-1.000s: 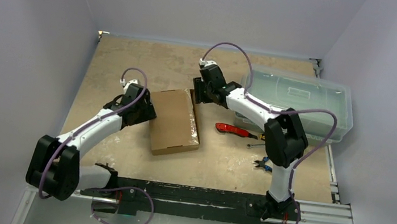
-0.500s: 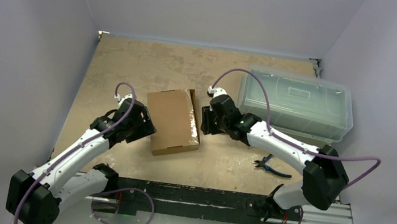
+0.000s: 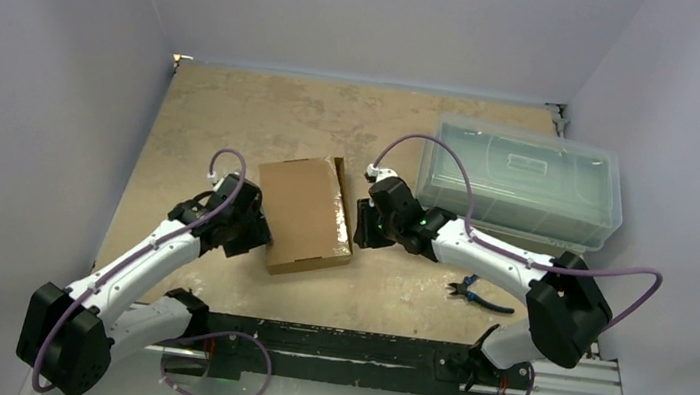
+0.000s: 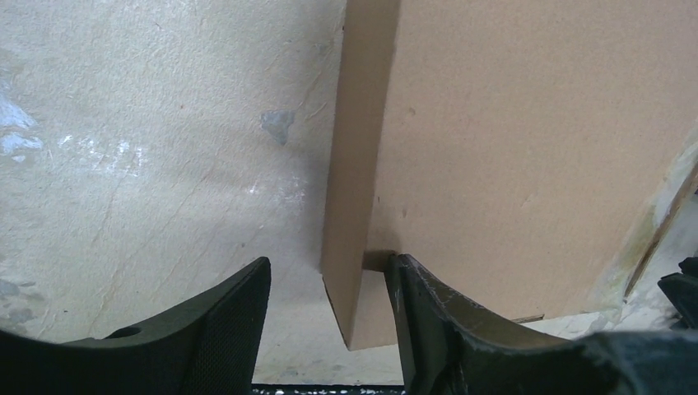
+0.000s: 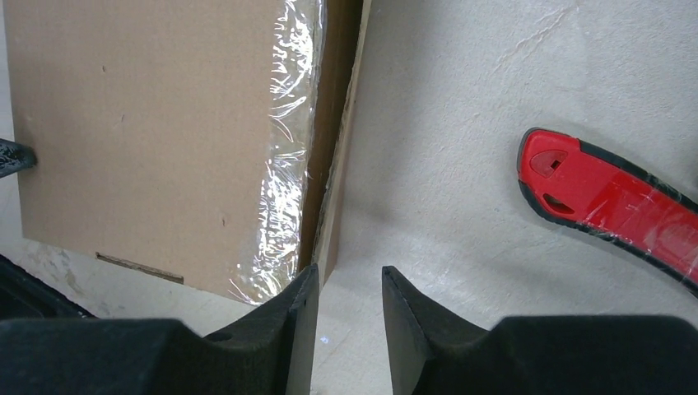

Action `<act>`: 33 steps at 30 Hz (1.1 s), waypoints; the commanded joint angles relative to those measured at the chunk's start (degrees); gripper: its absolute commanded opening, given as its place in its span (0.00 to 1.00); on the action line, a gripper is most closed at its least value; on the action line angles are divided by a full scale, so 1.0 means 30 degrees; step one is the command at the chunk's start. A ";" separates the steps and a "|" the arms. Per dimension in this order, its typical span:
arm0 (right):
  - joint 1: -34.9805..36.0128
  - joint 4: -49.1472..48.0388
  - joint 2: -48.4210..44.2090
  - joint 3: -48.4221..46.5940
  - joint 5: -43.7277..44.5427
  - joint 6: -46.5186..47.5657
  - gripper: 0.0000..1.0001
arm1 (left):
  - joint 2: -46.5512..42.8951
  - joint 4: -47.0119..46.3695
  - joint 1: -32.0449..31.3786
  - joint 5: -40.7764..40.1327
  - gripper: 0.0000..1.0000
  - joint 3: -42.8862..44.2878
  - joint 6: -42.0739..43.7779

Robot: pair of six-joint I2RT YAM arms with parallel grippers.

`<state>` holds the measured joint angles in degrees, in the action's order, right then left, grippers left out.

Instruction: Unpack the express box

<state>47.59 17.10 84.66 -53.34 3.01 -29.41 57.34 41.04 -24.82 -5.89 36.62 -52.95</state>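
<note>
My left gripper [image 4: 328, 263] has its jaws apart, straddling the near left corner of the express box [image 4: 527, 148]. One finger [image 4: 428, 313] touches the lid's edge, while the other stands clear over bare table [image 4: 148, 164], so nothing is clamped. My right gripper [image 5: 349, 270] shows only a narrow gap with bare table behind it. It sits just beside the box's taped right edge, and its inner finger [image 5: 280, 329] is close against the corner there. It holds nothing that I can see.

The box lies flat and closed at the middle of the table, between the 2 grippers. I judge it light and stiff, a thin cardboard shell that will slide if pushed from 1 side alone. The clear tape [image 5: 288, 148] is wrinkled and glossy, and I expect it to be slick under the pads. I would pin the bare cardboard wall on the left and work the thin flap lip along the taped side.

Compared with 1 second ago, the right arm has dropped from the box's far right corner to low along that edge. It now hides the red utility knife [image 5: 609, 197] from the overhead camera, though the pliers [image 3: 473, 293] stay visible. The left gripper has slid nearer along the left edge. The box itself looks unmoved.
</note>
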 commanded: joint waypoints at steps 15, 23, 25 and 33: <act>0.0454 -0.0893 0.0171 0.0281 0.0118 -0.0216 0.38 | 0.0749 -0.0252 -0.0048 -0.0236 0.52 -0.0752 -0.0736; 0.0454 -0.0872 0.0796 0.0535 0.0506 -0.0148 0.35 | 0.0870 -0.0095 -0.0047 -0.0458 0.51 -0.0869 -0.1313; 0.0454 -0.0602 0.0812 0.0592 0.0934 -0.0138 0.35 | 0.0830 0.0066 -0.0047 -0.0663 0.51 -0.0855 -0.1422; 0.0426 -0.2233 0.0212 0.3179 0.1735 0.0640 0.30 | 0.0472 0.0977 -0.0047 -0.2529 0.50 -0.1152 -0.2239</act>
<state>49.17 13.23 86.28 -50.09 5.50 -29.89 58.72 38.85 -24.95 -5.85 35.66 -58.06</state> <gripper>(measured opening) 0.301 0.506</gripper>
